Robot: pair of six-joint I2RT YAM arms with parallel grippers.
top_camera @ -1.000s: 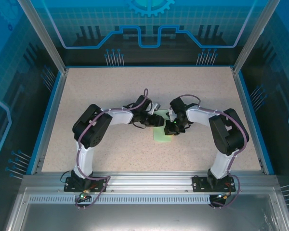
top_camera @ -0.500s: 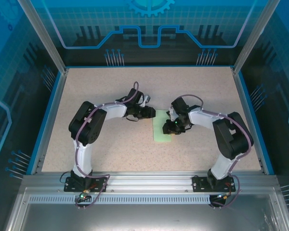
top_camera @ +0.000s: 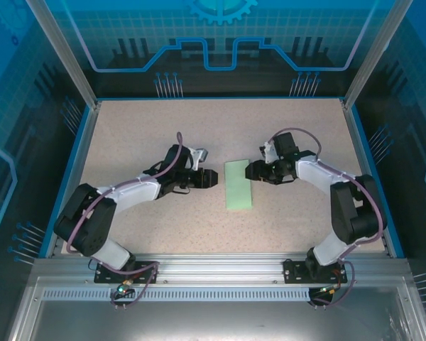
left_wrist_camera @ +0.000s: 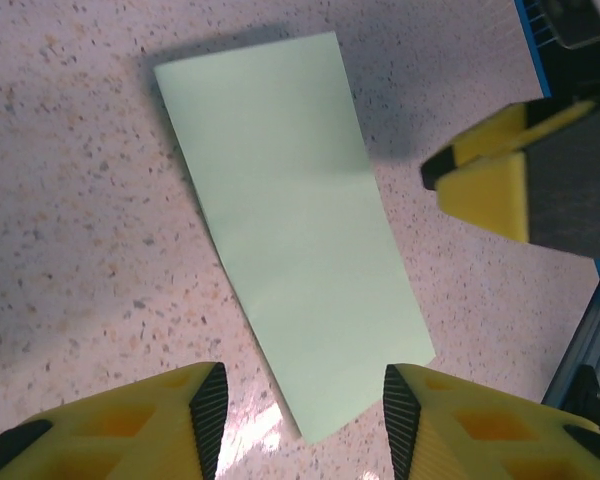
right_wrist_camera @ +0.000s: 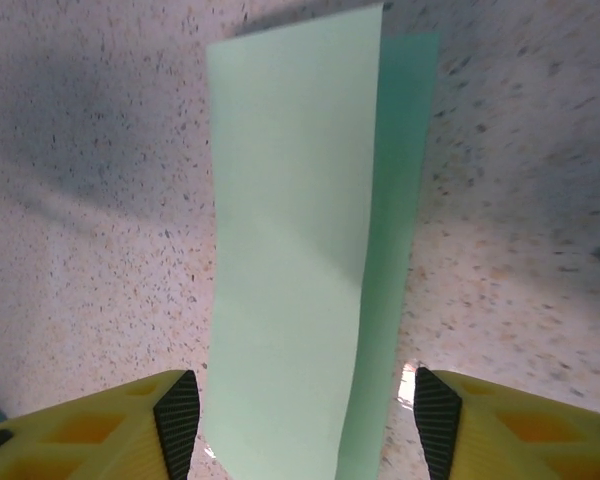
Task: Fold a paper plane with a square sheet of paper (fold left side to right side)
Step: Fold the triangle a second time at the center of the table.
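The sheet of paper (top_camera: pixel 239 184) lies flat near the middle of the speckled worktop (top_camera: pixel 142 135), folded into a narrow rectangle. Its long axis runs from the far side towards the metal rail (top_camera: pixel 213 266) that carries the arms, with the near end leaning slightly to the right. Seen from the right wrist, the top layer does not quite cover the one beneath, and a darker green strip shows along one long edge. The left hand (top_camera: pixel 211 177) sits just beside the paper's left edge, its yellow fingers (left_wrist_camera: pixel 120 435) apart and holding nothing. The right hand (top_camera: pixel 250 171) is at the right edge near the far end, fingers (right_wrist_camera: pixel 100 430) spread wide, gripping nothing. So a hand flanks the paper on each side.
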